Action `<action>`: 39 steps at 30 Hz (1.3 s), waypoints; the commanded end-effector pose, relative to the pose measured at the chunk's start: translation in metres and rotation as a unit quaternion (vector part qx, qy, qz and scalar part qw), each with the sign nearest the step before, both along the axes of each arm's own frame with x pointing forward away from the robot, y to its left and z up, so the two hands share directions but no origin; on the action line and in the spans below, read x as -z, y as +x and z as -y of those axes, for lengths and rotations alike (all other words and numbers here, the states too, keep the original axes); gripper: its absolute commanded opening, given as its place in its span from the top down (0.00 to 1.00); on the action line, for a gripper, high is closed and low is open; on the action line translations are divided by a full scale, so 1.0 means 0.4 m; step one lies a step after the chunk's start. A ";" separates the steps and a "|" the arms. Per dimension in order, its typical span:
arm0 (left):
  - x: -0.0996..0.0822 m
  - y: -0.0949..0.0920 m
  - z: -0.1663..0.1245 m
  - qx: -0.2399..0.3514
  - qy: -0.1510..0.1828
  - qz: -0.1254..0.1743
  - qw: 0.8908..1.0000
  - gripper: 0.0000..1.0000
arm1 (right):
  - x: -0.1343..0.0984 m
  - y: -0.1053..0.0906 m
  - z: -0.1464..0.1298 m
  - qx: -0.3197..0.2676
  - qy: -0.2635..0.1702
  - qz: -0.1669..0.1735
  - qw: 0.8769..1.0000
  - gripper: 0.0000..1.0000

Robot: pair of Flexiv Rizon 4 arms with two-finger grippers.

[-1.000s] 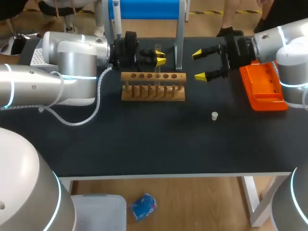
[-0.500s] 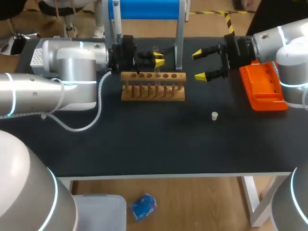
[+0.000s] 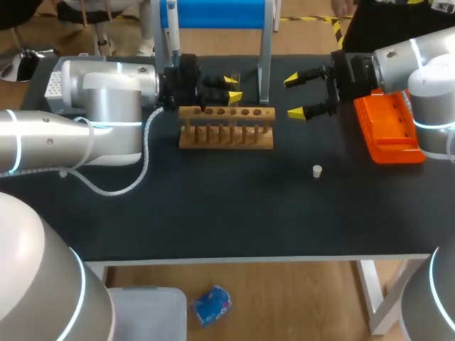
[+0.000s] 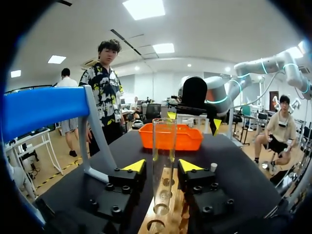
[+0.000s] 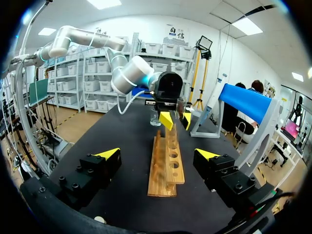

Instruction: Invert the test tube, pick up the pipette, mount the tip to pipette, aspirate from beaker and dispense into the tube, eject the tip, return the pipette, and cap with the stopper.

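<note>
Above the rear edge of the wooden rack (image 3: 226, 126), the left gripper (image 3: 232, 87) has drawn back slightly toward its own arm over the last second. Its yellow tips now stand wider apart. They flank the test tube (image 4: 164, 161) with a narrow gap on each side: spread, not clamping. The tube stands upright, mouth up, its lower end at a rack hole. Judgement: inversion is done and the tube released; next comes the pipette (image 3: 171, 28), hanging behind the rack.

The right gripper (image 3: 301, 94) has not moved: fingers spread wide, empty, between the rack and the orange tray (image 3: 387, 131). The stopper (image 3: 317, 170) lies in front of the rack, toward the right.

Limits of view:
- From the head camera the tube is almost invisible.
- Full seating of its bottom in the hole cannot be confirmed.
- A glass vessel, probably the beaker (image 5: 155, 118), shows only in the right wrist view, beyond the rack's far end.
</note>
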State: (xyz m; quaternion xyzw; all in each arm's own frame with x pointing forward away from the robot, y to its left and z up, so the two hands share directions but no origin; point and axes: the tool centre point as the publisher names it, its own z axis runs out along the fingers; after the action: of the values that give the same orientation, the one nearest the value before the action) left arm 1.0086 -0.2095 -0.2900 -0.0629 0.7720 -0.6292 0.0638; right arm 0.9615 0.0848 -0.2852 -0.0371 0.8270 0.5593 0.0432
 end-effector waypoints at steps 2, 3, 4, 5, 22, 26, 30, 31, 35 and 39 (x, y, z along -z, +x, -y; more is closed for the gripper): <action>-0.031 0.002 0.001 0.004 0.013 0.002 1.000 0.00 | 0.001 -0.001 0.001 0.000 0.000 0.001 1.000 0.00; -0.035 0.002 0.000 0.005 0.015 0.003 1.000 0.00 | 0.001 -0.001 0.001 0.000 0.000 0.001 1.000 0.00; -0.038 0.002 -0.001 0.005 0.017 0.004 1.000 0.00 | 0.001 -0.001 0.001 0.000 0.000 0.001 1.000 0.00; -0.043 0.001 -0.003 0.006 0.020 0.004 1.000 0.00 | 0.001 -0.001 0.001 0.000 0.000 0.001 1.000 0.00; -0.113 -0.030 -0.067 0.006 0.075 0.003 0.997 0.00 | 0.001 -0.001 0.001 0.000 0.000 0.001 1.000 0.00; -0.134 -0.043 -0.100 0.003 0.091 0.000 0.996 0.00 | 0.001 -0.001 0.001 0.000 0.000 0.001 1.000 0.00; -0.152 -0.057 -0.135 -0.001 0.111 -0.005 0.994 0.00 | 0.001 -0.001 0.001 0.000 0.000 0.001 1.000 0.00; -0.155 -0.059 -0.143 -0.002 0.115 -0.006 0.993 0.00 | 0.001 -0.001 0.001 0.000 0.000 0.001 1.000 0.00; -0.172 -0.070 -0.180 -0.012 0.124 -0.007 0.992 0.00 | 0.001 -0.001 0.001 0.000 0.000 0.001 1.000 0.00; -0.186 -0.080 -0.219 -0.032 0.130 -0.007 0.991 0.00 | 0.001 -0.001 0.001 0.000 0.000 0.001 1.000 0.00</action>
State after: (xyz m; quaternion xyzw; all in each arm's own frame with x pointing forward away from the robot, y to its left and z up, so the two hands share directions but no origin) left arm 0.9898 -0.1348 -0.2254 -0.0761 0.8431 -0.5263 0.0797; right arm 0.9615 0.0848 -0.2852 -0.0371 0.8270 0.5593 0.0433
